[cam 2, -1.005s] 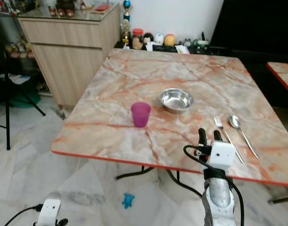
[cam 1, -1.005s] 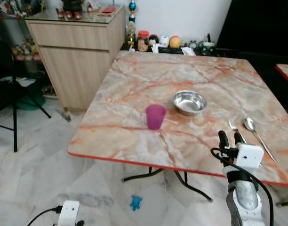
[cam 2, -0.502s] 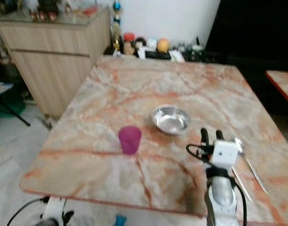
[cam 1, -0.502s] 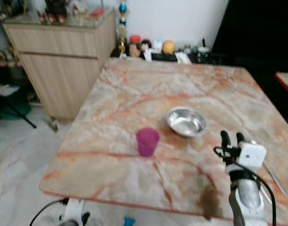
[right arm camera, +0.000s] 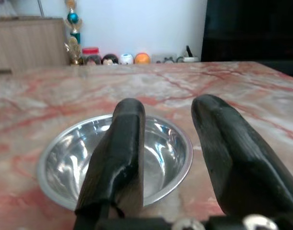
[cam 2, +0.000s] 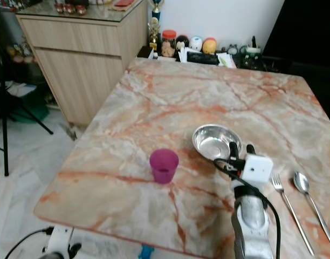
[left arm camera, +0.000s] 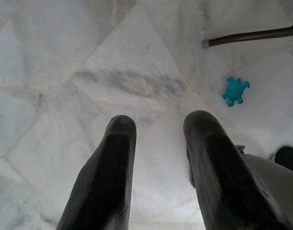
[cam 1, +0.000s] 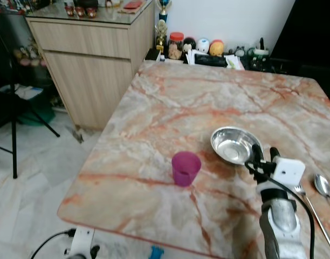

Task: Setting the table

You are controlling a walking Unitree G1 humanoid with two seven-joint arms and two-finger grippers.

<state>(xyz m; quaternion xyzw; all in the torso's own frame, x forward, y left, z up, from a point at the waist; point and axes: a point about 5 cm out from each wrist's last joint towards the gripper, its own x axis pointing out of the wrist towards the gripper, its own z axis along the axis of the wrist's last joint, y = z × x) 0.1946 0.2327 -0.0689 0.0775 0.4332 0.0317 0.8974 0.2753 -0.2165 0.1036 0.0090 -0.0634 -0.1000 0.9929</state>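
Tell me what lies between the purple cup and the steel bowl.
Nothing: bare marble tabletop separates the purple cup from the steel bowl, seen in both eye views.

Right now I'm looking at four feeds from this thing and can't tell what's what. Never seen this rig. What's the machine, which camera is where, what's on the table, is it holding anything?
It is a walking humanoid robot with two silver arms, each ending in two long black fingers. The two wide pictures come from a stereo camera on its head, looking down at a marble-patterned table. On it stand a purple cup and a steel bowl, with a fork and spoon lying beside each other to the right. The other two pictures come from wrist cameras looking along each gripper's fingers. The right gripper is open at the bowl's near rim, holding nothing. The left gripper hangs open over the floor, where a small blue toy lies.
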